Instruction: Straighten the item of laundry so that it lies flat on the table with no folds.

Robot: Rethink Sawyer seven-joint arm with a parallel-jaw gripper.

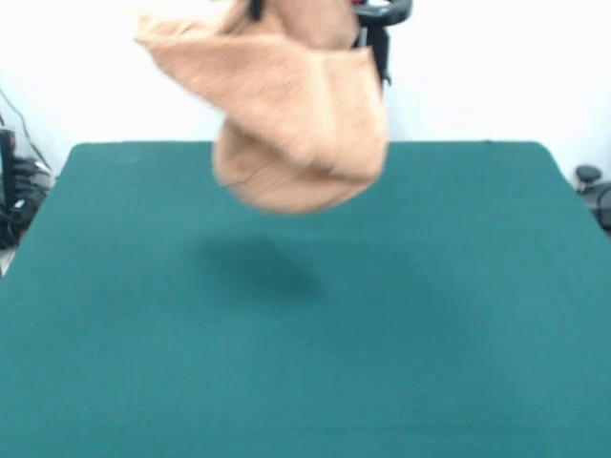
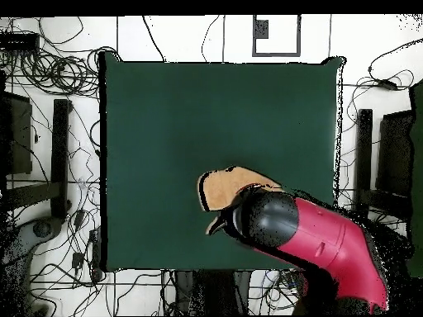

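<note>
The light orange-tan towel (image 1: pixel 296 124) hangs bunched and folded in the air above the far middle of the dark green table (image 1: pixel 430 334), with its shadow on the cloth below. It hangs from my gripper (image 1: pixel 256 8), of which only a dark tip shows at the top edge, shut on the towel's upper part. In the overhead view the red and black arm (image 2: pixel 314 239) covers the gripper, and only part of the towel (image 2: pixel 227 188) shows beside it, over the table (image 2: pixel 206 115) near the robot's side.
Black parts of the robot (image 1: pixel 384 19) show behind the towel. Cables and dark equipment (image 2: pixel 49 74) lie on the floor around the table, with black stands (image 2: pixel 61 149) at its left and right (image 2: pixel 363 157) sides.
</note>
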